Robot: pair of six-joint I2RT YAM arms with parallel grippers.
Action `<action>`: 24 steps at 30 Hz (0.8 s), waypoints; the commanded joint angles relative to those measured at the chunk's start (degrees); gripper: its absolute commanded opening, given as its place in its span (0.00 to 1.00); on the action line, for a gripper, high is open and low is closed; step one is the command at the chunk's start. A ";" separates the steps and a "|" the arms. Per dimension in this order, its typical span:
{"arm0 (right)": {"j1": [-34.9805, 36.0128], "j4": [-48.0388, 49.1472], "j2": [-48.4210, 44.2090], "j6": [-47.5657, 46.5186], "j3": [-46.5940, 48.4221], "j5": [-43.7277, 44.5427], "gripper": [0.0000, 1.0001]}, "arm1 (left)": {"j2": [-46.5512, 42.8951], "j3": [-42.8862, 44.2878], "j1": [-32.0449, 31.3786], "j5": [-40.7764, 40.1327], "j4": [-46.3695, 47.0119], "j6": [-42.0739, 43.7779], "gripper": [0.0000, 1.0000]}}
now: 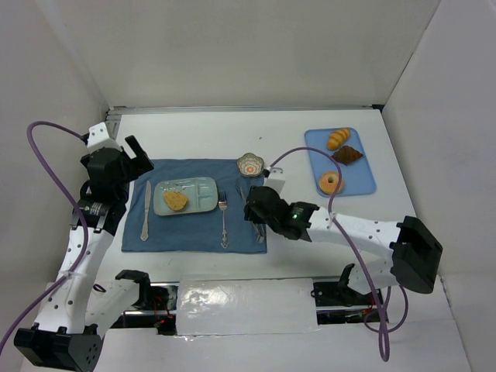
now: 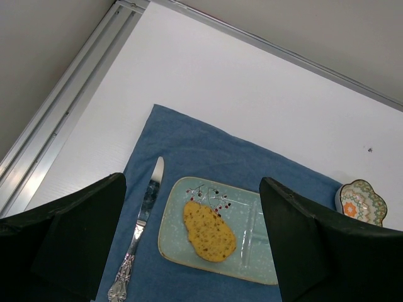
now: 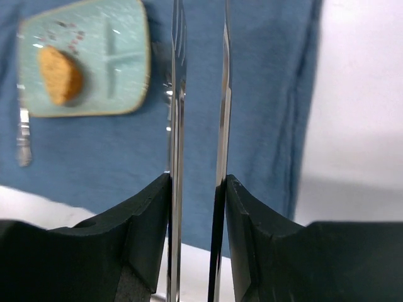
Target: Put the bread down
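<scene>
A white tabletop point(image 1: 310, 132) carries a blue cloth point(image 1: 194, 234). On the cloth, the bread point(image 1: 176, 200) lies in the wide left section of a pale green plate point(image 1: 203, 194). The left pincer point(image 1: 139, 155) hangs wide open and empty near the cloth's far left corner, with a knife point(image 1: 146, 211) between it and the plate. The right pincer point(image 3: 198, 182) is closed on two slim metal strips point(image 3: 177, 94). It sits well right of the bread, beyond a fork point(image 1: 223, 221).
</scene>
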 commanded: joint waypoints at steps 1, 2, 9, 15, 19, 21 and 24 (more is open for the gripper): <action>4.58 1.24 0.73 2.99 -1.61 13.66 0.46 | 0.38 0.97 0.16 0.42 2.18 0.60 1.00; 5.21 1.25 1.27 4.04 -1.61 15.07 0.46 | 0.38 0.97 0.16 0.42 2.18 0.60 1.00; 7.67 5.27 3.82 7.39 -5.73 18.42 0.46 | 0.38 0.97 0.16 0.94 2.18 0.60 1.00; 7.67 5.11 10.40 7.04 -5.03 17.11 0.46 | 0.38 0.97 0.16 0.94 2.18 0.60 1.00; 8.20 5.73 13.66 5.72 -3.02 15.61 0.46 | 0.38 0.97 0.16 0.94 2.18 0.60 1.00; 8.20 5.21 14.98 6.24 -2.31 15.00 0.46 | 0.38 0.97 0.16 0.94 2.18 0.60 1.00; 8.73 4.67 15.60 6.25 -0.91 14.29 0.48 | 0.38 0.97 0.16 0.94 2.18 0.60 1.00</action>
